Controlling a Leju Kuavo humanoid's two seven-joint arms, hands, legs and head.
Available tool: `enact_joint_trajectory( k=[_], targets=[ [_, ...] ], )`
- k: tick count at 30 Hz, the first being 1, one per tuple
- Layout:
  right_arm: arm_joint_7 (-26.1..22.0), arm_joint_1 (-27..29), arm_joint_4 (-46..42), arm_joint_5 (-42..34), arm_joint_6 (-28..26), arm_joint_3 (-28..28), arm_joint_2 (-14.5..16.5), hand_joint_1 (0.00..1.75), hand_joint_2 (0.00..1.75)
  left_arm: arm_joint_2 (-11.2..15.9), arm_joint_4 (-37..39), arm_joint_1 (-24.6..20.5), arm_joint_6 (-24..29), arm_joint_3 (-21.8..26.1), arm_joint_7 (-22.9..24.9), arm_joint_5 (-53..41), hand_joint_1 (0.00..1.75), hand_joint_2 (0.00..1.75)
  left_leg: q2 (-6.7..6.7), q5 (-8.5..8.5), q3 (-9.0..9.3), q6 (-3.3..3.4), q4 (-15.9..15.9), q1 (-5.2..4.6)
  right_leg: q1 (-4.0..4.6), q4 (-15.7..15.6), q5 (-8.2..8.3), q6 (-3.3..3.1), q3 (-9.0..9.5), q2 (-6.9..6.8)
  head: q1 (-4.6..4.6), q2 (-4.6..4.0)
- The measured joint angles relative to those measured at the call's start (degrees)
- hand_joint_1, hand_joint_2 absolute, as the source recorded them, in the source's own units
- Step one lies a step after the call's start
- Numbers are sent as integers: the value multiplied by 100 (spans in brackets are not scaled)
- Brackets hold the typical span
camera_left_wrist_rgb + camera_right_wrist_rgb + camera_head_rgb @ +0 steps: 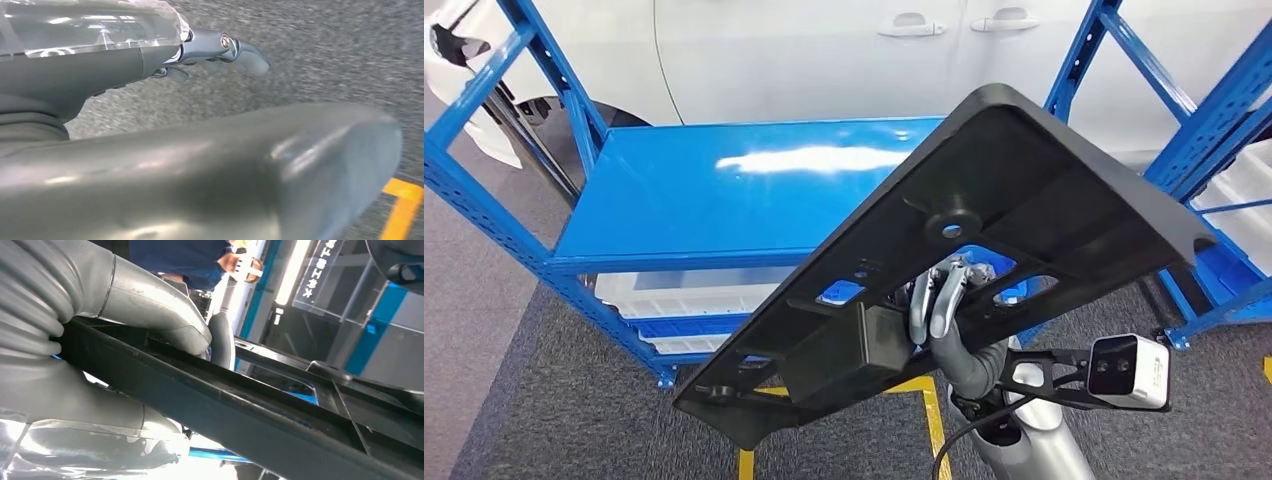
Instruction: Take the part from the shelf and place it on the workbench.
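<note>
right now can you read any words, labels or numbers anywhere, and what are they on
White characters on a clear panel, right wrist view: mirrored or turned and too blurred to read.
Black part held by the right hand: no text visible.
Blue workbench: no text visible.

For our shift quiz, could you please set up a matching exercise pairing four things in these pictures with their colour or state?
Column one:
1. black part
2. shelf top
3. right hand
4. floor line

Column two:
A. yellow
B. glossy blue, with nothing lying on it
C. held up tilted in front of the shelf
D. gripping the part through an opening

Pairs: 1-C, 2-B, 3-D, 4-A
</note>
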Motion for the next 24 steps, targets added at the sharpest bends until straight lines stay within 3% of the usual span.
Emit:
enact_joint_trajectory(
  k=[2, 3, 4, 5, 7, 9, 10, 11, 13, 14, 15, 17, 18, 19, 20, 21, 22, 24],
  targets=[
    [-56, 42, -8, 28, -20, -6, -3, 175, 175, 4, 0, 18, 8, 0, 5, -16, 0, 0, -1, -563, -188, -20, 678, 8, 21, 5, 117, -46, -146, -9, 0, 0],
    [-78, 63, -7, 39, -21, -10, -7, 175, 175, 6, 0, 21, 10, 0, 7, -20, 0, 0, -1, -728, -247, -33, 1012, 9, 32, 14, 176, -53, -229, -10, 0, 1],
    [-94, 76, -7, 44, -20, -15, -12, 175, 175, 7, 0, 22, 10, 0, 7, -25, 0, 0, -1, -761, -243, -41, 1229, 9, 42, 27, 235, -53, -316, -10, 0, 1],
    [-103, 83, -7, 44, -20, -21, -17, 175, 175, 7, 0, 22, 10, 0, 8, -31, 0, 0, -1, -664, -147, -42, 1259, 9, 49, 44, 293, -48, -405, -10, 0, 1],
    [-105, 76, -8, 38, -28, -31, -24, 175, 175, 9, 0, 14, 12, -1, 15, -39, 0, 0, -1, -373, 322, -12, 767, 7, 59, 91, 398, -23, -569, -7, -1, 1],
    [-99, 51, -11, 10, -48, -39, -28, 175, 175, 15, 0, -9, 15, -2, 26, -45, 0, 0, -4, -361, 878, 37, -19, -19, 78, 142, 485, 28, -682, -7, -2, 0],
    [-96, 33, -14, -19, -63, -41, -30, 175, 175, 18, 0, -19, 16, -3, 32, -49, 0, 0, -9, -416, 1030, 62, -279, -37, 80, 156, 529, 60, -710, -13, -2, 0],
    [-94, 14, -17, -54, -82, -43, -32, 175, 175, 20, 0, -24, 18, -4, 40, -52, 0, 0, -13, -448, 1071, 89, -398, -58, 79, 153, 578, 95, -726, -18, -1, -1],
    [-93, -21, -18, -119, -120, -44, -42, 175, 175, 19, 0, -16, 22, -5, 63, -57, 0, 0, -5, -354, 988, 157, -431, -49, 69, 139, 638, 164, -766, -12, 0, 1],
    [-93, -37, -18, -138, -133, -45, -50, 175, 175, 17, 0, -15, 23, -5, 74, -60, 0, 0, 7, -283, 929, 200, -440, -37, 63, 201, 537, 195, -815, 0, 0, 1],
    [-92, -49, -18, -147, -139, -45, -61, 175, 175, 16, 0, -16, 23, -5, 80, -62, 0, 0, 20, -203, 855, 237, -452, -22, 53, 372, 323, 227, -891, 11, 0, 1],
    [-90, -66, -17, -151, -144, -46, -82, 175, 175, 16, 0, -24, 23, -7, 85, -66, 0, 0, 34, -57, 679, 279, -448, -20, 19, 1045, -291, 284, -1076, 20, 0, 1],
    [-93, -69, -17, -137, -149, -46, -90, 175, 175, 17, 0, -23, 24, -6, 85, -68, 0, 0, 35, 10, 588, 280, -444, -22, 7, 1423, -494, 307, -1141, 19, 0, 0],
    [-104, -69, -16, -104, -156, -46, -98, 175, 175, 17, 0, -21, 25, -6, 85, -69, 0, 0, 35, 75, 498, 275, -436, -23, 0, 1699, -557, 323, -1150, 19, 0, 1],
    [-121, -68, -16, -55, -168, -46, -105, 175, 175, 18, 0, -20, 25, -6, 85, -71, 0, 0, 35, 136, 411, 265, -426, -23, -6, 1806, -488, 329, -1081, 19, 0, 1],
    [-147, -67, -16, 10, -186, -46, -113, 175, 175, 18, 0, -19, 26, -6, 85, -73, 0, 0, 35, 191, 328, 254, -414, -23, -9, 1706, -335, 325, -913, 19, 0, 1],
    [-175, -65, -17, 70, -210, -46, -119, 175, 175, 18, 0, -19, 25, -7, 85, -74, 0, 0, 34, 242, 255, 238, -398, -23, -10, 1405, -187, 308, -639, 19, 0, 1],
    [-220, -61, -26, 151, -248, -48, -124, 175, 175, 15, 0, -18, 25, -7, 87, -72, 0, 0, 31, 320, 152, 193, -368, -32, 13, 529, -172, 239, 5, 18, -1, 1]
  ],
)
